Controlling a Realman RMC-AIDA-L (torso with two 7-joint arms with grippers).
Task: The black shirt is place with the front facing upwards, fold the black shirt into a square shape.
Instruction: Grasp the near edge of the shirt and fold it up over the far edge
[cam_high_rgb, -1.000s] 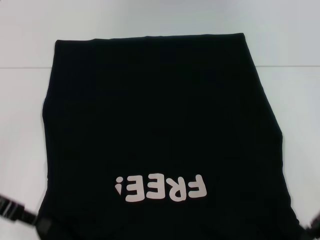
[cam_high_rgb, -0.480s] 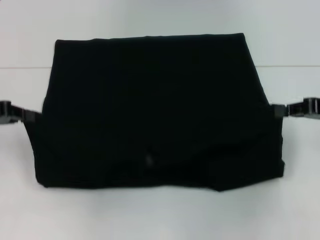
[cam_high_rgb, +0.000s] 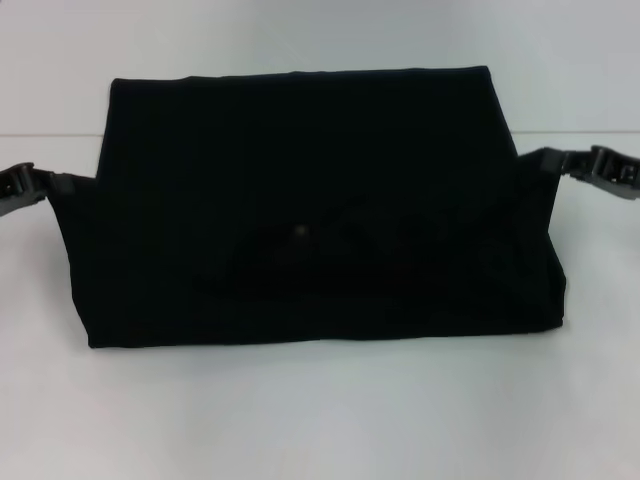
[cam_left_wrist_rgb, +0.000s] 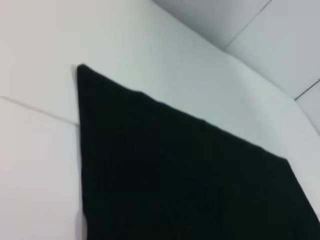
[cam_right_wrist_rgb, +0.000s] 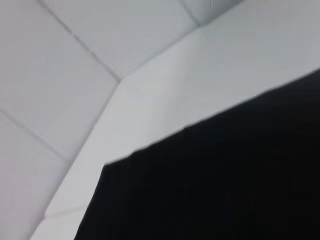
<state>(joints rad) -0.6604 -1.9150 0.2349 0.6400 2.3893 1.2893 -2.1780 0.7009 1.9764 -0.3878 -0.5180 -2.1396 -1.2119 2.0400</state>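
In the head view, one black shirt (cam_high_rgb: 310, 200) is lying across the middle of the white table (cam_high_rgb: 320, 420), doubled over so its near edge is forming a straight fold and no lettering is showing. Two grippers are flanking it. The left gripper (cam_high_rgb: 62, 186) is sitting at the shirt's left edge, about halfway up, and the cloth there is being drawn out to a point that is meeting its tip, so it appears to be pinching the fabric. The right gripper (cam_high_rgb: 548, 160) is sitting at the shirt's right edge, slightly farther from the robot, with the cloth likewise rising to a point at its tip.

In the left wrist view, one corner of the shirt (cam_left_wrist_rgb: 175, 170) is lying on the table (cam_left_wrist_rgb: 40, 175); no fingers are showing.

In the right wrist view, the shirt (cam_right_wrist_rgb: 225, 175) is filling the lower part, the table (cam_right_wrist_rgb: 150, 100) beyond it; again no fingers are showing.
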